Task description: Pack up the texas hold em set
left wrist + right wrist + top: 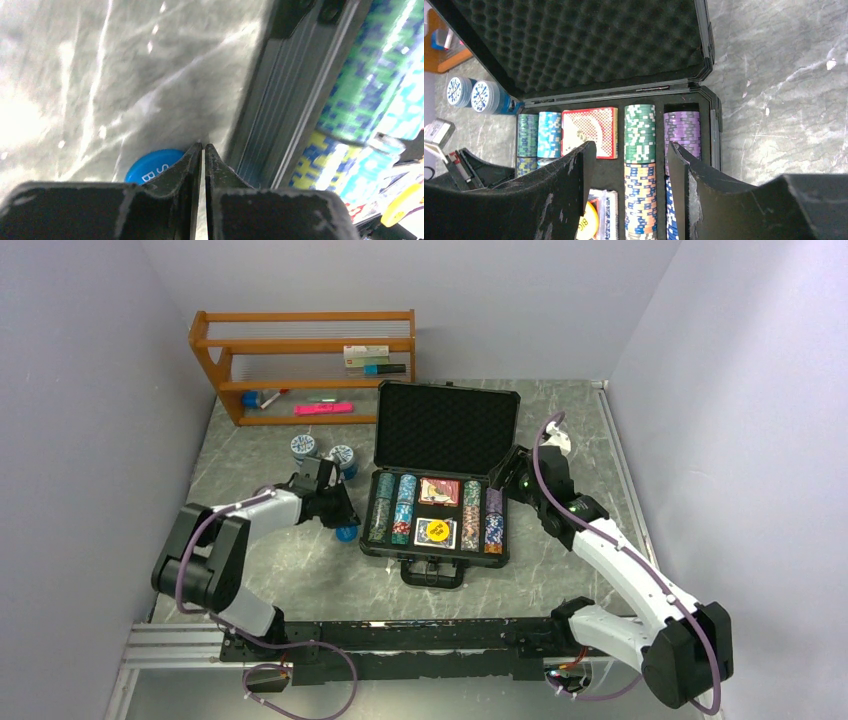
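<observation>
Black egg-crate foam lines the lid (445,430) of the briefcase (437,552), which sits open near the middle of the table (560,570), its lid raised toward the far edge and its handle toward the near edge. Rows of striped chip stacks (471,512) fill the outer troughs, the red deck (439,491) lies in the centre, and the yellow dealer button (436,531) rests on a second deck nearer the handle. One piece appears to be outside: a flat blue disc (150,166) with white lettering, lying on the table just beside the case's left wall. The left gripper (203,146) is right over it with its fingers pressed together and nothing visibly between them. The right gripper (630,147) hovers over the right-hand chip rows, spread wide and empty. I would judge the set nearly packed, with the disc and the lid left to deal with. The main risk is at the disc. It is thin and flat against the table, so fingers brought down closed can only push it, either skating it toward the left edge or wedging it harder against the case wall. A firm push could also shove the case and jostle the chip rows out of their troughs. If the lid were swung down early, it could pinch the right gripper's fingers or shut the case with the disc left out. The two blue-and-white tubs (322,451) toward the far left corner could be knocked by the left arm's wrist.
</observation>
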